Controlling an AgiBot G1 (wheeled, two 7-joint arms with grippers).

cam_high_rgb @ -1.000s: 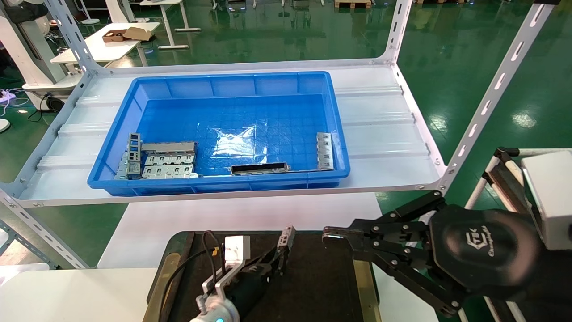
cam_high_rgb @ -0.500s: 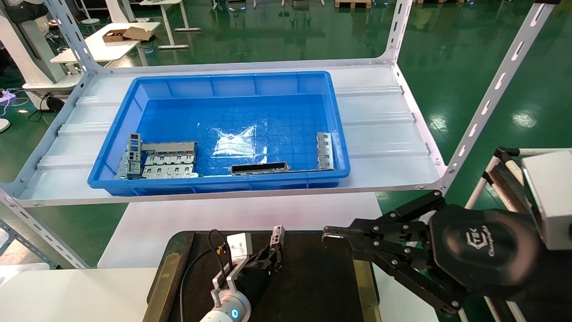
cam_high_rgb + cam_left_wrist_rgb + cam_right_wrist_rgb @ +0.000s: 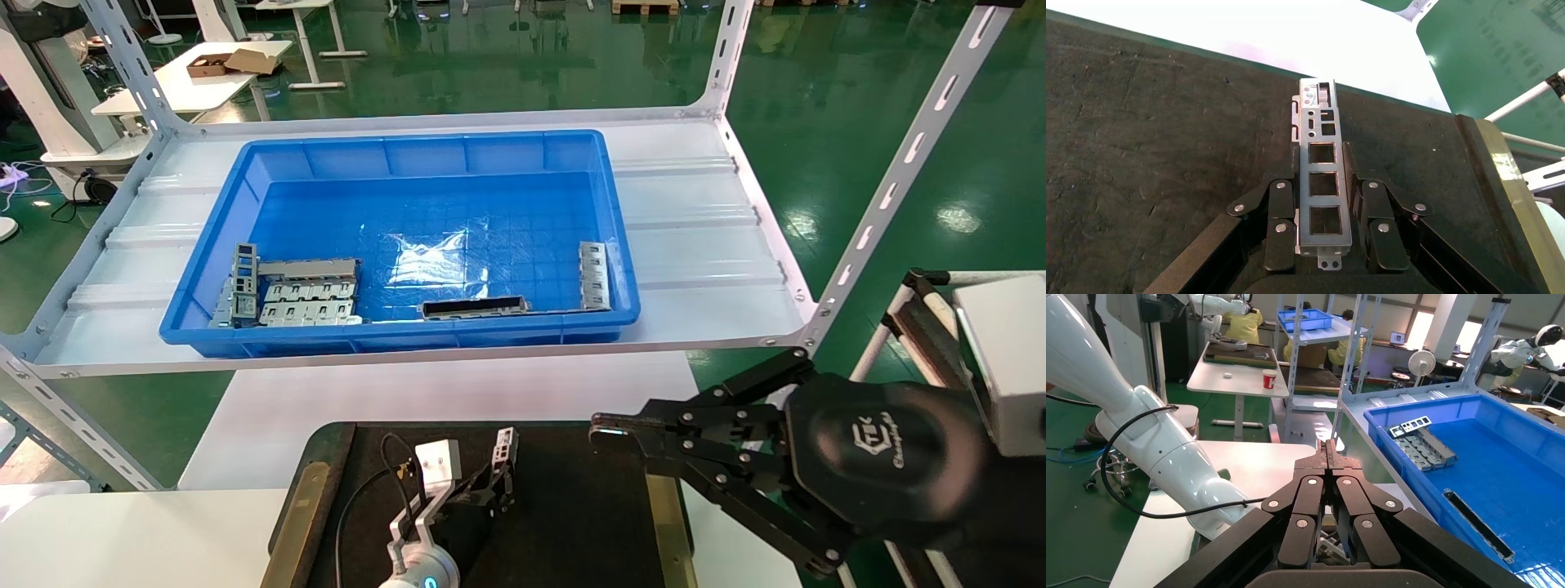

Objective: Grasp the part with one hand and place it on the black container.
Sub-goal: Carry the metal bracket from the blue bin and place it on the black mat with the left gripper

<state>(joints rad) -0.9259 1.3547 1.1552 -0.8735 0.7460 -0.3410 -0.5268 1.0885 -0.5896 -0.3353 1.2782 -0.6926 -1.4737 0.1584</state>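
Observation:
The part, a narrow silver-grey ladder-like strip, is held lengthwise between the fingers of my left gripper, low over the black container. In the left wrist view the part sticks out forward from the left gripper, with the container's matte surface right beneath it. I cannot tell whether the part touches the tray. My right gripper is shut and empty and hovers over the container's right edge; its closed fingertips show in the right wrist view.
The blue bin stands on the white shelf above, holding grey cutout plates, a dark narrow frame and another strip. Slanted shelf posts flank the workspace. White tabletop lies left of the container.
My left gripper with the part has shifted left and sunk lower over the black container. The right arm has not moved.

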